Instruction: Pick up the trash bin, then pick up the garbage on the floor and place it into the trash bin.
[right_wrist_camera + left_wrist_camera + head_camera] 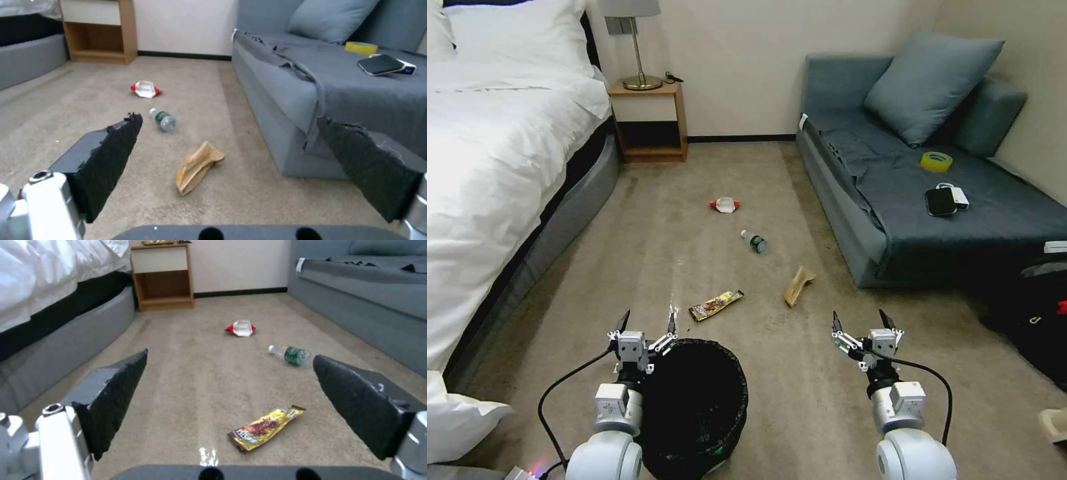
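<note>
The trash bin [697,400], lined with a crinkly black bag, stands on the carpet just in front of me, between my arms and closer to the left one. My left gripper [648,321] hovers open at the bin's far left rim, holding nothing. My right gripper [860,320] is open over bare carpet to the bin's right. The garbage lies ahead: a gold-brown snack wrapper [716,305] [266,428], a tan paper scrap [798,285] [196,166], a small clear bottle with a green label [754,241] [291,355] [163,120], and a crumpled red-white wrapper [724,205] [241,328] [145,89].
A bed [494,167] runs along the left, a wooden nightstand [650,120] with a lamp stands at the far wall. A grey sofa [894,200] on the right carries a yellow tape roll [936,161] and a black phone [940,201]. Dark bags [1034,313] sit at the right edge.
</note>
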